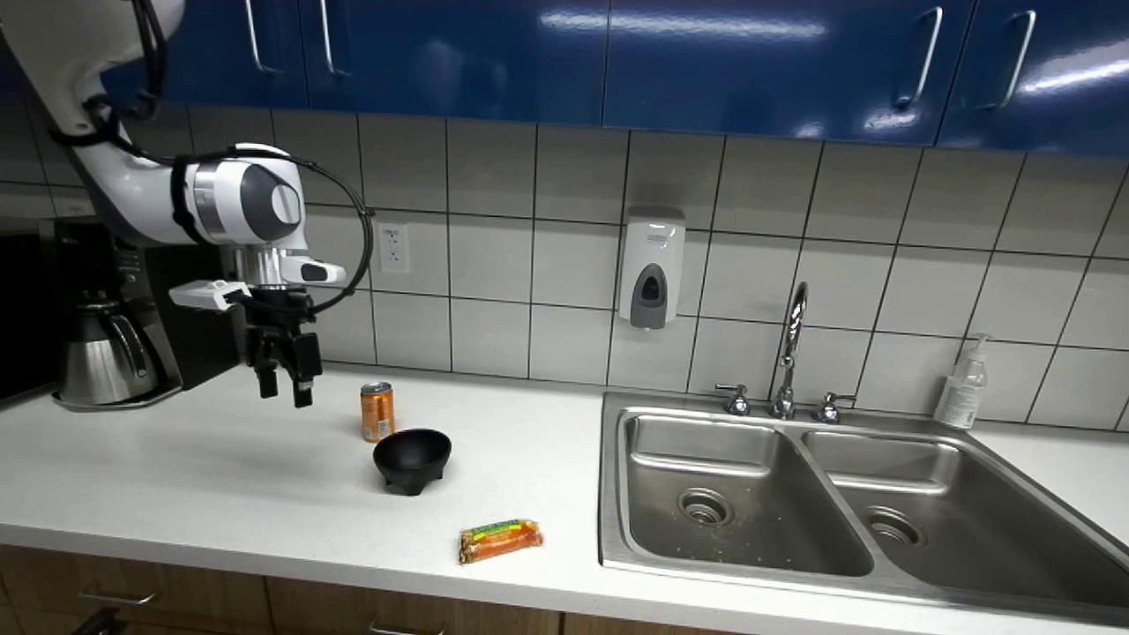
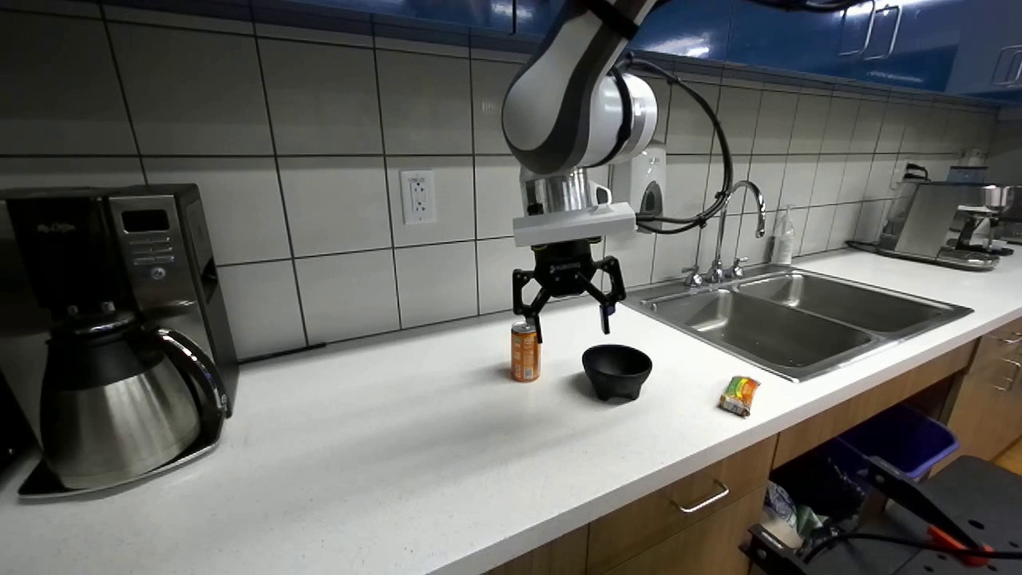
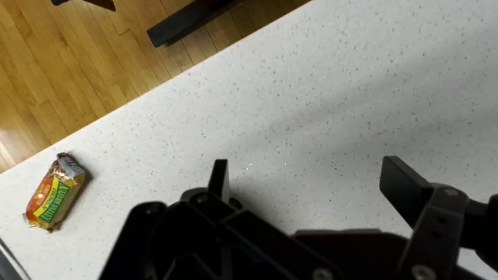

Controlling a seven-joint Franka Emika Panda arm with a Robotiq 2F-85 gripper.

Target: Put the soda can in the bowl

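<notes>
Toward the sink (image 1: 840,507) from the spread, unloaded hand (image 2: 572,324), the can (image 1: 377,413) stands with its long axis vertical.

Blue cabs (image 1: 459,62) over tiled wall (image 1: 491,256), wht ctr (image 1: 220,476), wood flr (image 3: 78,70).

Glare streaks blue cabinets (image 1: 520,66) — shadows fall soft.
</notes>
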